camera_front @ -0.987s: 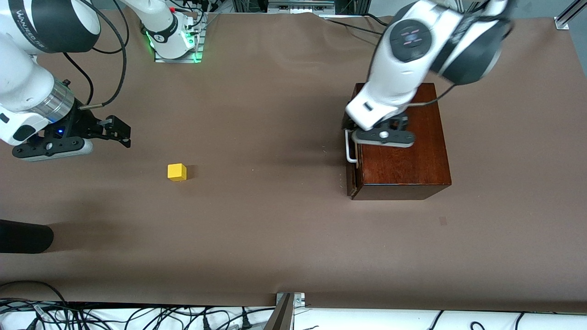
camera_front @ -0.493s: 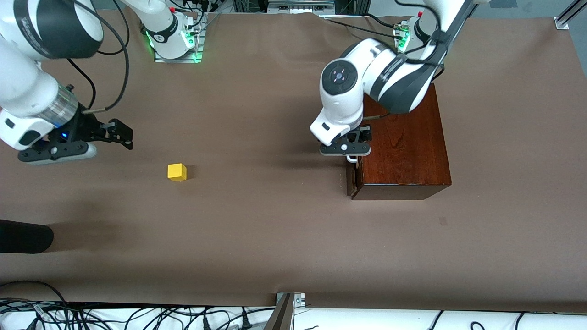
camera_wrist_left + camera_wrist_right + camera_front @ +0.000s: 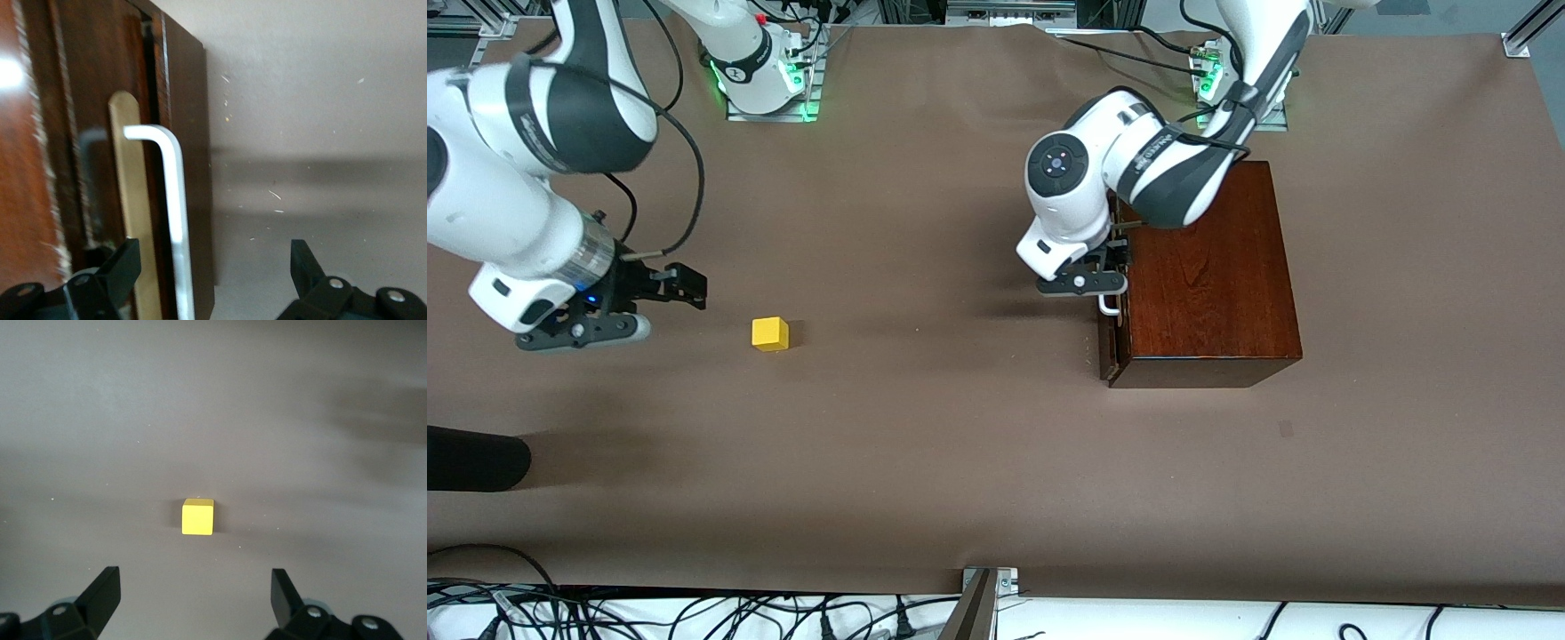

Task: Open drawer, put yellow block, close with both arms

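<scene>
The yellow block (image 3: 770, 333) (image 3: 197, 517) lies alone on the brown table toward the right arm's end. My right gripper (image 3: 687, 292) (image 3: 195, 583) hangs open a short way from it, toward the right arm's end, with nothing between its fingers. The dark mahogany box (image 3: 1209, 284) stands toward the left arm's end. Its drawer front (image 3: 190, 133) sits almost flush, with a thin pale wood strip (image 3: 133, 200) showing. My left gripper (image 3: 1110, 271) (image 3: 213, 253) is open just above the drawer's white handle (image 3: 1109, 307) (image 3: 175, 200), and the bar runs between its fingers without touching them.
A black rounded object (image 3: 471, 458) pokes in at the table's edge by the right arm's end. Both arm bases (image 3: 769, 84) (image 3: 1209, 76) glow green along the table's back edge. Cables and a metal bracket (image 3: 983, 591) line the edge nearest the front camera.
The left arm has swung off the box top and brought its gripper to the drawer handle. The right gripper has moved closer to the yellow block.
</scene>
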`<action>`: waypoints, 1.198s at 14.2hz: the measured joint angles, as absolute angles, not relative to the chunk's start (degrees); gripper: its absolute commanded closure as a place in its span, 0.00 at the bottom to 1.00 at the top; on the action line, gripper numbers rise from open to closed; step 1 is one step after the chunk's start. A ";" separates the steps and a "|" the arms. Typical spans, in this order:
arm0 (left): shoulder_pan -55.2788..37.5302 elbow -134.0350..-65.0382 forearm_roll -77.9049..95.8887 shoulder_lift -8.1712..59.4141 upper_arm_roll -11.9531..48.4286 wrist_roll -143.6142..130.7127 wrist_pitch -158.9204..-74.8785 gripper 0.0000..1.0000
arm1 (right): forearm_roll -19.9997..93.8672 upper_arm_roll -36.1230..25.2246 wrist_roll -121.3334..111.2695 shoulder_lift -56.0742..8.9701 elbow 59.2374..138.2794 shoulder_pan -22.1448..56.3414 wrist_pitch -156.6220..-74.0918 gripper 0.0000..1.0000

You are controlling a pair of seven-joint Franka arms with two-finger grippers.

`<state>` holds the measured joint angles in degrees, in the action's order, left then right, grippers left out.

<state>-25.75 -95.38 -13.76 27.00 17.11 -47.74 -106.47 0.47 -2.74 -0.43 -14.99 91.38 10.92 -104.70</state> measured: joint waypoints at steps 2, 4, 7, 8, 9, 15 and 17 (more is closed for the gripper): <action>-26.19 -96.18 -15.57 27.06 17.11 -48.45 -106.73 0.00 | 0.47 -2.78 -0.43 -16.40 91.37 10.90 -104.88 0.00; -26.16 -96.72 -15.97 27.36 17.02 -48.52 -107.02 0.00 | 0.47 -2.82 -0.43 -17.78 91.37 10.83 -105.04 0.00; -26.27 -97.46 -16.08 27.76 17.07 -48.98 -109.47 0.00 | 0.51 -2.77 -0.43 -20.63 92.11 10.87 -106.92 0.00; -26.30 -97.58 -16.22 27.76 17.09 -49.10 -109.99 0.00 | 0.78 -2.76 -0.43 -21.43 93.28 10.88 -109.04 0.00; -26.32 -97.70 -16.23 27.78 17.13 -49.14 -110.45 0.00 | 1.43 -2.76 -0.43 -22.06 95.00 10.88 -111.72 0.00; -26.58 -99.22 -16.42 29.85 17.22 -50.62 -113.20 0.00 | 2.02 -1.81 -0.43 -24.88 109.47 10.93 -131.06 0.00; -26.76 -99.24 -18.29 30.09 17.21 -51.28 -113.59 0.00 | 2.02 -0.63 -0.42 -26.62 110.72 11.08 -133.52 0.00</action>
<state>-26.76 -99.24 -18.29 30.09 17.21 -51.28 -113.59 2.02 -0.63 -0.42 -26.62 110.72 11.08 -133.52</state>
